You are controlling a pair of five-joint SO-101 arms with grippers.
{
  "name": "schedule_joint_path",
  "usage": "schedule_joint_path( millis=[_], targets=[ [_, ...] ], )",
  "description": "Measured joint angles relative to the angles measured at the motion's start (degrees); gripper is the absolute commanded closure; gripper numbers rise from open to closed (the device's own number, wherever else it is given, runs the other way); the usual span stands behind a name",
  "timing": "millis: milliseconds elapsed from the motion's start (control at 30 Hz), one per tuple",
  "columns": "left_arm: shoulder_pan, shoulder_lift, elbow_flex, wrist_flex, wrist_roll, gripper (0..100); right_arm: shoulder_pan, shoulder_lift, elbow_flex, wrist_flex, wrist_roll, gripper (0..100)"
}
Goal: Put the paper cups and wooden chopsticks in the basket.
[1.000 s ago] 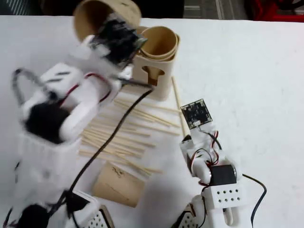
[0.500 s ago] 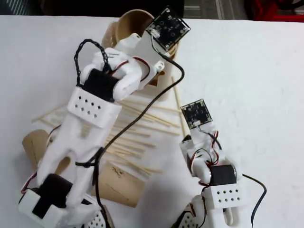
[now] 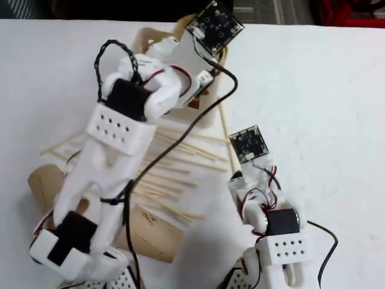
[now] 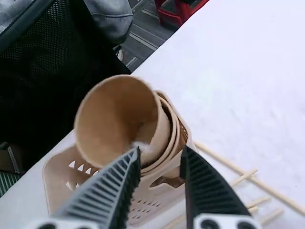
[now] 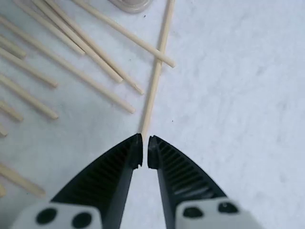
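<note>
A tan basket [image 4: 62, 171] holds nested paper cups [image 4: 169, 138], and one more paper cup [image 4: 119, 119] leans tilted into that stack. My left gripper [image 4: 159, 152] hovers open just above the stack, its tips on either side of the cup rims. In the high view the left arm [image 3: 120, 120] covers most of the basket [image 3: 204, 114]. Two loose cups lie on their sides, one [image 3: 45, 180] at the left and one [image 3: 150, 232] near the front. Wooden chopsticks [image 3: 174, 162] are scattered between them. My right gripper [image 5: 144, 152] is shut and empty, at the end of one chopstick [image 5: 155, 81].
The white table [image 3: 325, 90] has free room on its right half. The right arm [image 3: 271, 223] stands low at the front right. A dark chair and floor lie beyond the table's far edge behind the basket.
My left arm swung right from the basket's left side and lowered over it; the cup it carried now rests in the stacked cups. The right arm has not moved.
</note>
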Motion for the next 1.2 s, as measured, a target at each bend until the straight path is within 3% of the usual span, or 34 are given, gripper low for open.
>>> schedule_joint_path(
  millis=[300, 533, 700, 767, 967, 1200],
  targets=[
    [0.00, 0.18, -2.29, 1.14, 0.00, 85, 0.00, 0.00, 0.00, 0.00, 0.00, 95.7],
    [-0.88, 0.09, -14.51, 16.70, 0.00, 85, 0.00, 0.00, 0.00, 0.00, 0.00, 95.7],
    [-5.19, 0.09, -18.29, 30.59, 0.00, 84, 0.00, 0.00, 0.00, 0.00, 0.00, 95.7],
    [-8.35, 0.09, -18.20, 32.53, 0.00, 80, 0.00, 0.00, 0.00, 0.00, 0.00, 95.7],
    [-18.55, -2.55, -9.41, 33.14, -3.87, 75, 0.00, 0.09, 0.70, 0.00, 0.00, 95.7],
    [-25.14, -19.08, 10.73, 33.14, -12.75, 75, 0.00, 0.00, 0.70, -1.23, 0.00, 95.7]
  ],
)
